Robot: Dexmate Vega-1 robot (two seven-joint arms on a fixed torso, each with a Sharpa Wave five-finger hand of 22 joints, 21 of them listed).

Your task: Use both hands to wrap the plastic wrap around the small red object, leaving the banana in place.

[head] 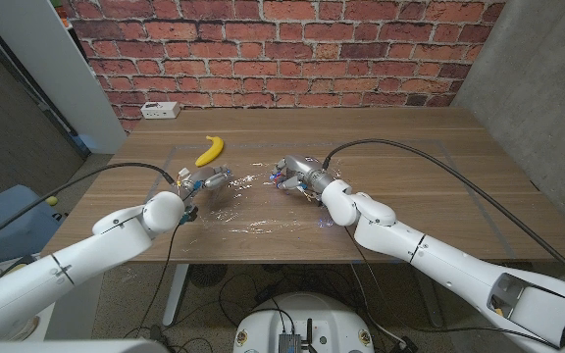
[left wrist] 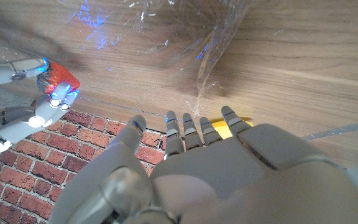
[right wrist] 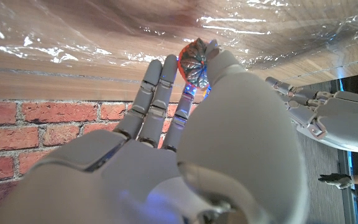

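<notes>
A: Wooden bench [head: 381,147], mid-frame. Clear crinkled plastic wrap sheet [head: 253,211] spread at centre, yellow banana [head: 210,149] just above it, upper left of centre.

B: Robot hands?

A: Right robot hand [head: 297,175] pinches the small red object [right wrist: 194,57] in its fingertips, right of centre. Left robot hand [head: 204,182]: fingers apart, holding nothing.

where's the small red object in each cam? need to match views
Head view: the small red object is barely visible, at the right hand fingertips, mid-table on the plastic wrap.
Left wrist view: at the picture's left edge, pinched by the right hand.
Right wrist view: upper middle, at the tips of the right hand.
Shared landmark: the brick wall.
</notes>
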